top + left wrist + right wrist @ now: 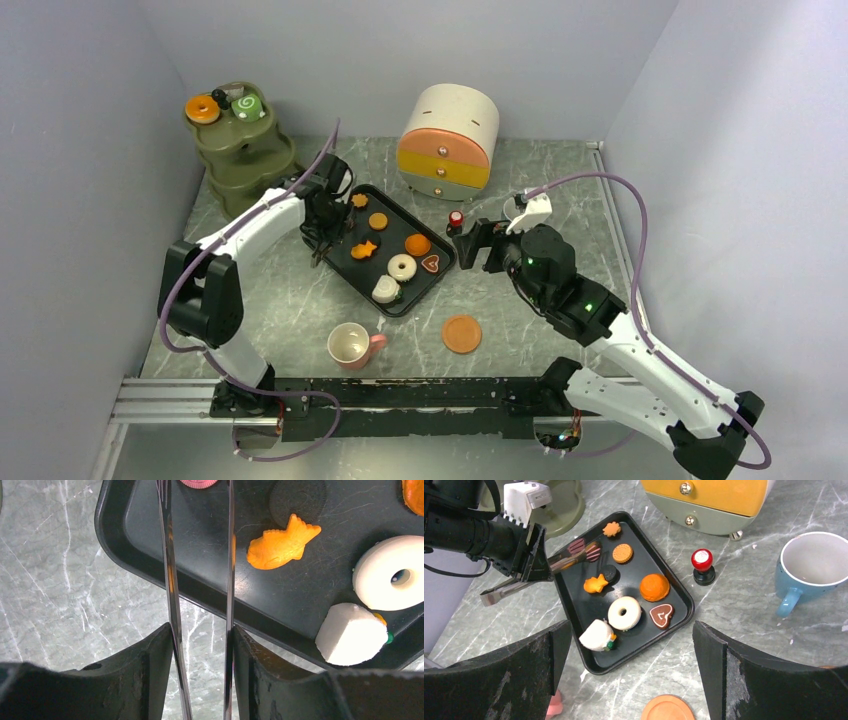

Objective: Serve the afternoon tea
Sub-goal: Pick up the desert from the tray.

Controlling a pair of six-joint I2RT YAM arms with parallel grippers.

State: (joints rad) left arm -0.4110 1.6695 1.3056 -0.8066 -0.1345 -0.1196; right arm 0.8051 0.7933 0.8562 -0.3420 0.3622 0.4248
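**Black Tray of Toy Pastries, Two Cups, One Saucer**

Black rectangular plastic tray point(392, 243): centre of the overhead view, set cornerwise on the grey marbled tabletop point(290, 320). Contents, read from the right wrist view:
- orange leaf-shaped biscuit point(612, 528), at the top corner
- round orange biscuit point(622, 553)
- dark round sandwich cookie point(609, 572)
- orange fish-shaped pastry point(595, 583)
- orange dome cake point(654, 587)
- white ring doughnut point(624, 613)
- brown heart biscuit point(661, 615), marked with a pale heart outline
- white wedge cake point(596, 635), at the lower corner
- pink striped pastry point(576, 545), at the upper left edge, partly hidden

Olive-green tiered stand point(240, 150): upper left of the overhead view. Its top tier carries an orange ring doughnut point(203, 108) and a green roll with a white swirl point(247, 104).

Pink cup point(350, 345): upright, bottom centre, below the tray.

Orange round saucer point(462, 333): on the tabletop to the right of the pink cup.

Blue cup point(814, 565): upright, at the right edge of the right wrist view, apart from the tray.

Cream drum-shaped cabinet point(450, 130), with orange, yellow and grey-green drawers: top centre.

Red-capped black stamp point(456, 218): between cabinet and tray.

Left gripper point(201, 630): jaws clamped on metal tongs point(170, 580). The tong tips reach the pink striped pastry; whether they pinch it cannot be told.

Right gripper point(632, 632): jaws wide apart, right of the tray and facing it.
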